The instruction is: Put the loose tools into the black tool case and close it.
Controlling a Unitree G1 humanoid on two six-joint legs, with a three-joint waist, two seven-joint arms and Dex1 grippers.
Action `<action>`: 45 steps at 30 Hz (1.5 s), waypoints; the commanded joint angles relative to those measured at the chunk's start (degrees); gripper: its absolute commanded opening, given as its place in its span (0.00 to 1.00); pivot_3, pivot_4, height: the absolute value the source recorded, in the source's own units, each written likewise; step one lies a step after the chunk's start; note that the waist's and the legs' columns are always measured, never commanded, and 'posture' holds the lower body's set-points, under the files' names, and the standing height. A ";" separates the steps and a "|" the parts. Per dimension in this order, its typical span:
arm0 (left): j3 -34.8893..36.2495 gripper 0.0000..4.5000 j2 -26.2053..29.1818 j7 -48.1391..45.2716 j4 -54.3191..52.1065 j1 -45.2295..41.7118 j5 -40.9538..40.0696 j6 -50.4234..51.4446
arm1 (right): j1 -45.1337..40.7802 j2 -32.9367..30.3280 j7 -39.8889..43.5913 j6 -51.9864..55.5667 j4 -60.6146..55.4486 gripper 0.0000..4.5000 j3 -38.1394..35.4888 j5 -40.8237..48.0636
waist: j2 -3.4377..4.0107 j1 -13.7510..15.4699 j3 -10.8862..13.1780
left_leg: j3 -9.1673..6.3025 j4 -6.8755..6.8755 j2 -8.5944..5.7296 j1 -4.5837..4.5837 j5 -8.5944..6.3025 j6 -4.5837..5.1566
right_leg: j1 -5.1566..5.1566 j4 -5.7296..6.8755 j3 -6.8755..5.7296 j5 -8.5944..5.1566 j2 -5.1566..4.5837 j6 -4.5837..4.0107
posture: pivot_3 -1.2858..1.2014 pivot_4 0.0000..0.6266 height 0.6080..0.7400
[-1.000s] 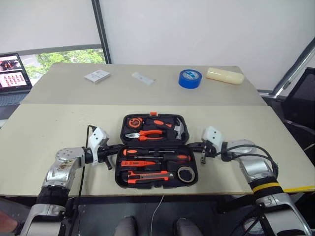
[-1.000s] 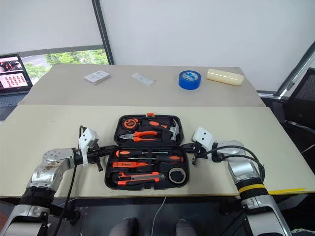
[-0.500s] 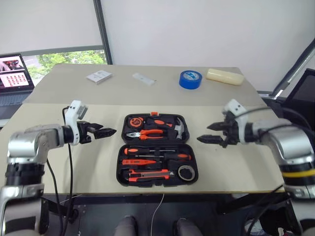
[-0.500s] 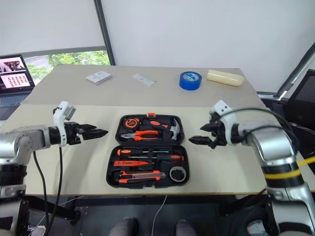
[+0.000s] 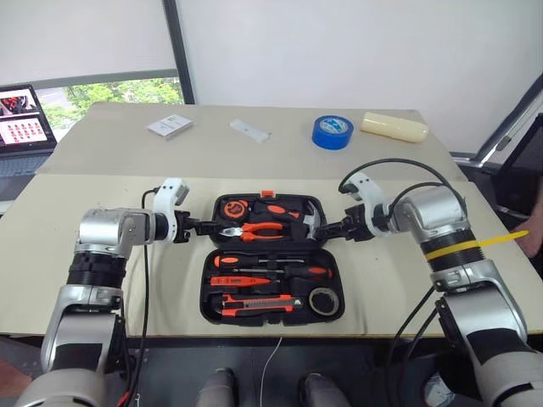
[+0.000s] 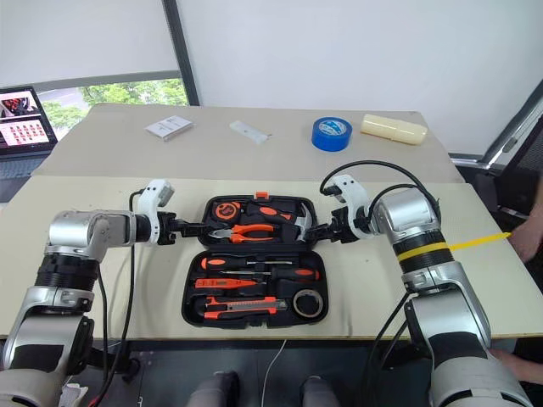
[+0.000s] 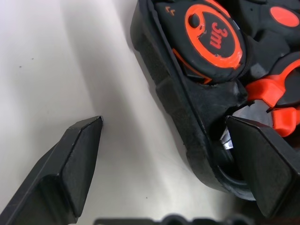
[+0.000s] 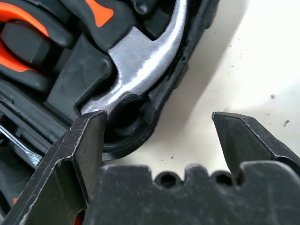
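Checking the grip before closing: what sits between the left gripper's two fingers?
The left gripper is open astride the black tool case's side wall, one finger on bare table, seen in its wrist view.

light: bright, even daylight | shadows: soft | wrist close-ups: slightly blurred

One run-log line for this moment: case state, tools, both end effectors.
tool case: open, tools seated | left end effector: open, straddling lid's left edge | right end effector: open, straddling lid's right edge by hammer | lid not yet closed
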 commanded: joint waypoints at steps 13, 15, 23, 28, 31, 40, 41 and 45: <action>6.82 0.00 -3.43 1.10 -4.65 5.42 -2.87 -6.28 | -2.14 2.15 -3.66 -0.34 9.35 0.18 -6.35 -0.02 | 0.01 0.03 -0.01 | -0.09 0.38 -0.03 0.22 0.20 0.10 | 0.26 0.42 0.06 0.09 0.00 0.03 | 0.52 0.24 1.00; 8.22 0.00 -3.83 -0.29 -5.91 7.48 -3.76 -10.17 | -0.55 2.22 -2.29 -2.58 6.10 0.01 -8.57 2.02 | 0.01 0.01 -0.01 | -0.08 0.38 -0.04 0.21 0.20 0.10 | 0.26 0.42 0.09 0.10 0.00 0.03 | 0.52 0.24 1.00; 16.78 0.00 -7.98 3.22 -15.68 17.38 -5.86 -27.50 | 15.61 0.47 0.68 -31.17 -15.92 0.01 -13.24 2.10 | 0.01 -0.11 0.00 | -0.05 0.33 -0.04 0.10 0.19 0.09 | 0.13 0.33 0.15 0.10 0.01 0.05 | 0.52 0.24 1.00; 16.10 0.00 -8.68 -1.37 -24.79 30.37 -2.08 -46.69 | 30.62 -1.85 -3.06 -70.77 -22.90 0.01 -14.92 -7.64 | -0.01 -0.21 0.01 | -0.02 0.22 -0.04 0.04 0.18 0.09 | 0.08 0.19 0.20 0.10 0.02 0.07 | 0.52 0.24 1.00; 15.48 0.00 -7.90 -2.49 -26.09 37.63 0.15 -52.85 | 40.47 -5.03 -4.56 -95.05 -19.14 0.01 -14.57 -14.66 | 0.01 -0.03 0.01 | 0.02 0.10 -0.06 0.08 0.18 0.08 | 0.10 0.04 0.21 0.10 -0.01 0.07 | 0.52 0.24 1.00; 16.24 0.08 -6.81 -6.53 -20.37 49.05 1.78 -71.71 | 48.50 -7.28 -21.63 -121.35 -4.04 0.09 -13.58 -31.89 | 0.09 -0.45 -0.11 | 0.26 -0.27 -0.09 1.61 -0.02 -0.22 | 1.45 -0.61 0.51 -0.27 -0.07 0.07 | 0.52 0.24 1.00; 16.18 0.16 -6.10 -6.44 -19.37 49.33 2.42 -72.15 | 48.85 -7.13 -20.77 -120.03 -3.22 0.17 -12.76 -30.15 | 0.08 -0.46 -0.11 | 0.28 -0.26 -0.10 1.68 -0.01 -0.22 | 1.50 -0.60 0.55 -0.24 -0.07 0.08 | 0.52 0.24 1.00; 16.94 0.45 -3.56 -7.08 -16.63 49.23 1.09 -69.64 | 49.95 -8.11 -20.47 -117.91 -3.06 0.44 -12.44 -27.49 | -0.05 -0.50 -0.03 | 0.32 -0.29 -0.08 2.04 -0.01 -0.20 | 1.83 -0.62 0.62 -0.26 -0.08 0.05 | 0.52 0.24 1.00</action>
